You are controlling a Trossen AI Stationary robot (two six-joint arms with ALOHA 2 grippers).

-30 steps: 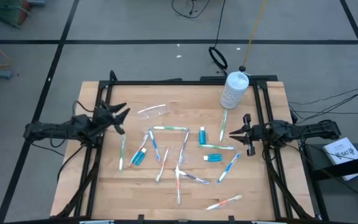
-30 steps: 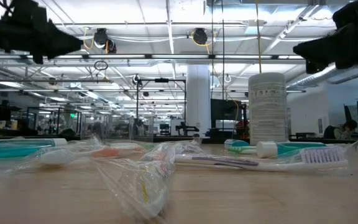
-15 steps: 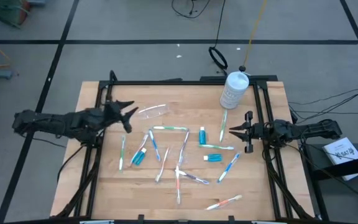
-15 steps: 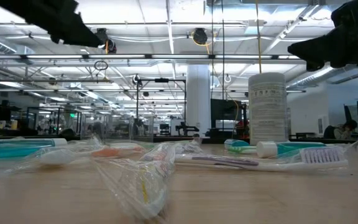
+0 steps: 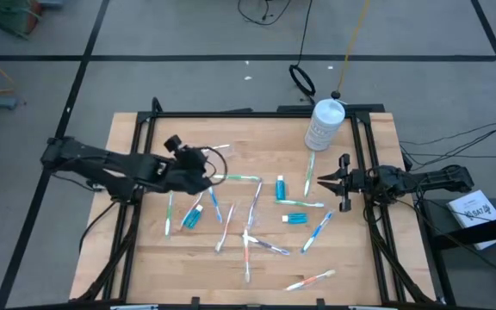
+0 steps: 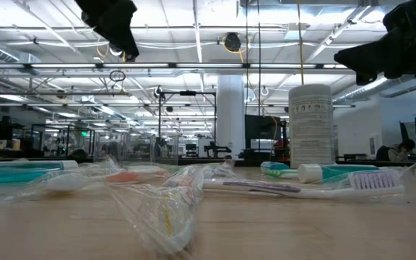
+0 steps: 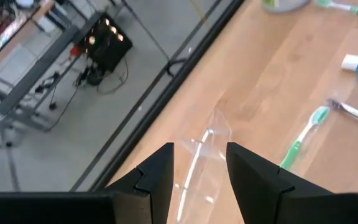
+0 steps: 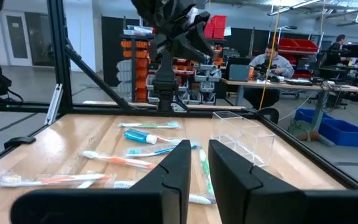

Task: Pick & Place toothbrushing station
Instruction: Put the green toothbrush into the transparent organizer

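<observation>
Grey floor, ceiling strip lights, desks, perhaps seated people
</observation>
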